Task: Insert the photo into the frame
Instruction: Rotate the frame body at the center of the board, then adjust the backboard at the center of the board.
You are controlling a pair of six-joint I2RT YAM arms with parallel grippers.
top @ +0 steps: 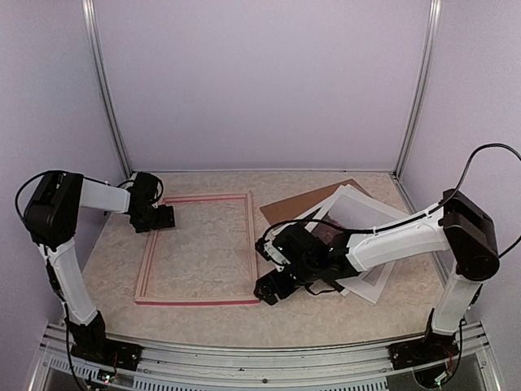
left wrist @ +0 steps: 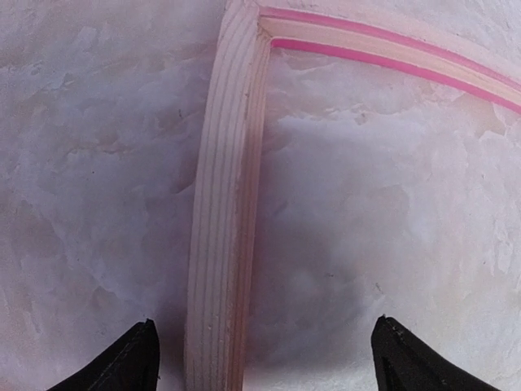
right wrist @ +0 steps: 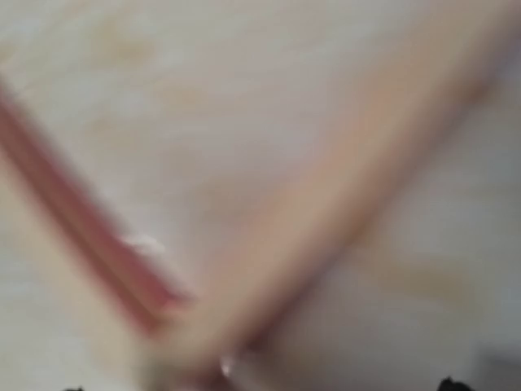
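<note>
The frame [top: 195, 300] lies flat on the left half of the table [top: 326, 318], pale wood side up. The left gripper [top: 165, 218] hangs over its far left corner, fingers spread wide astride the left rail. The right gripper [top: 271, 290] sits low at the near right corner (its own camera is a blur), tips apart. The photo [top: 362, 213] lies picture side up near the right edge, on a brown board [top: 301, 205].

Soft, even light is casting faint shadows; the right wrist view is heavily blurring the thin pink-and-pale-wood rectangular frame [right wrist: 350, 179].
</note>
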